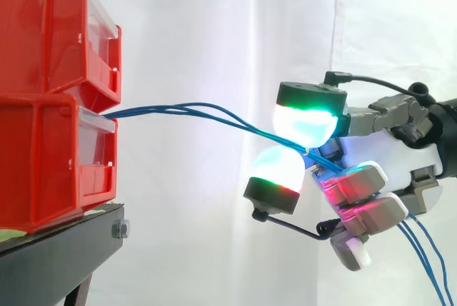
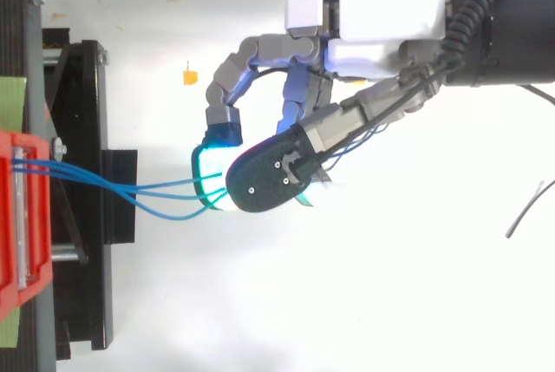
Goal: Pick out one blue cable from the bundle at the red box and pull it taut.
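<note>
Two stacked red bins [image 1: 50, 106] stand on a black stand [image 1: 57, 256] at the left. A bundle of thin blue cables [image 1: 186, 111] leaves the gap between the bins and runs right, arching slightly, then sloping down to my hand. My hand [image 1: 389, 153] is to the right of the bins, with two glowing pads [image 1: 307, 124] pressed together on a blue cable about level with the lower bin. From above, the cables [image 2: 113, 186] fan out from the red bin [image 2: 17, 216] toward my hand [image 2: 381, 16]; one loops lower. I cannot tell how many strands are pinched. Behind the hand, cable ends [image 1: 428, 263] hang down.
A white curtain forms the backdrop. In the top view the black stand [image 2: 87, 216] lies along the left, a small orange piece [image 2: 188, 75] sits on the white floor, and a thin grey wire [image 2: 529, 207] lies at the right.
</note>
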